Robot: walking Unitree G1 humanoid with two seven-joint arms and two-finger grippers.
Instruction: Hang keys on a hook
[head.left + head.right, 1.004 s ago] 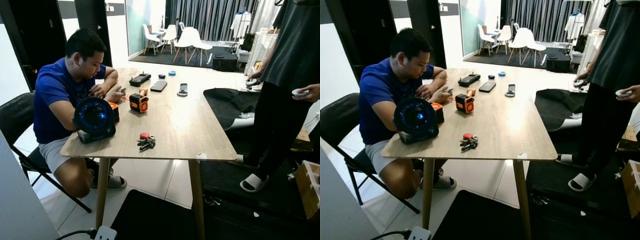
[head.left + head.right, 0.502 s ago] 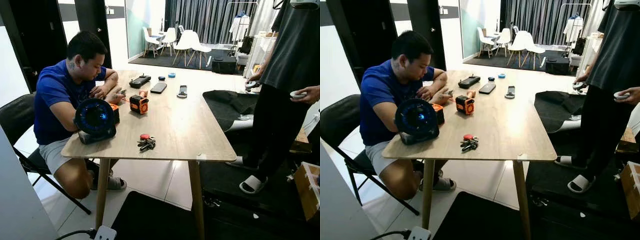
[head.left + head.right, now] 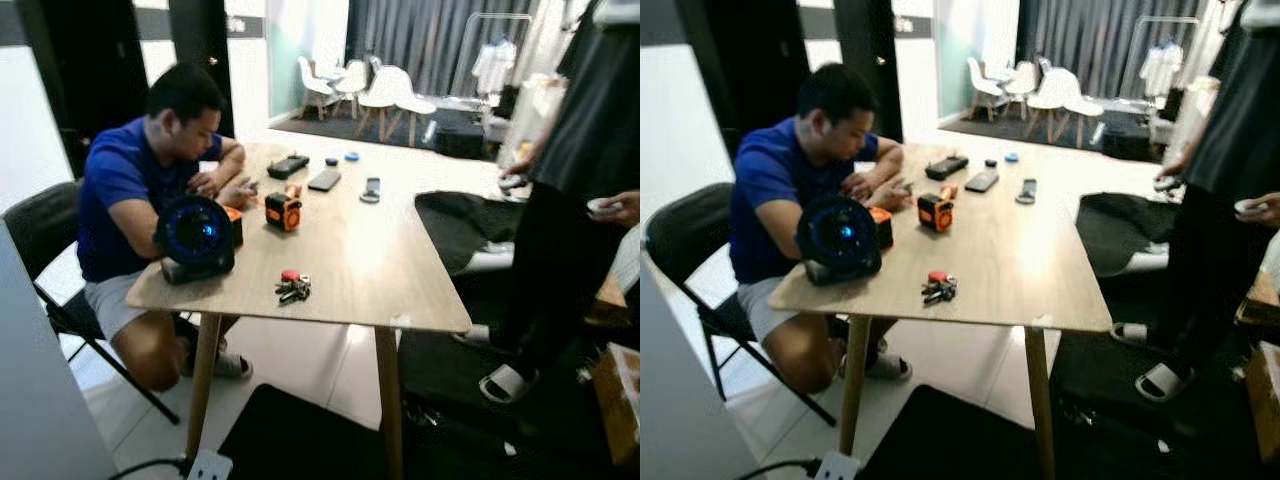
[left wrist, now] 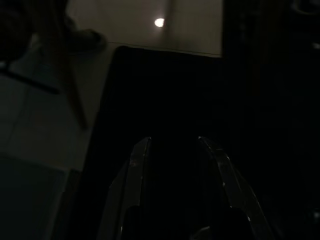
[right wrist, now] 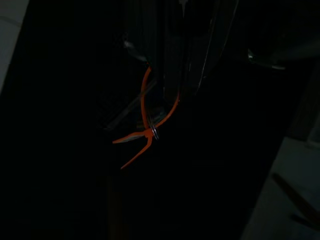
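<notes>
A bunch of keys [image 3: 292, 289] with a red tag lies near the front edge of the wooden table [image 3: 380, 260], ahead of me and a little to the left. In the dark left wrist view my left gripper [image 4: 172, 144] hangs low with its fingers [image 4: 139, 155] spread open over a black floor mat, holding nothing. The right wrist view is very dark. In it my right gripper [image 5: 172, 55] can just be made out, with an orange cable tie [image 5: 147, 131] looped by it.
A seated person [image 3: 140, 180] works at the table's left side behind a round black speaker [image 3: 195, 235] and an orange device [image 3: 283, 212]. Another person [image 3: 580, 180] stands at the right. A black mat [image 3: 300, 440] and a power strip [image 3: 208, 466] lie on the floor before the table.
The whole picture has shifted slightly and grown blurred, so the camera has moved. The keys and the other things on the table lie where they were.
</notes>
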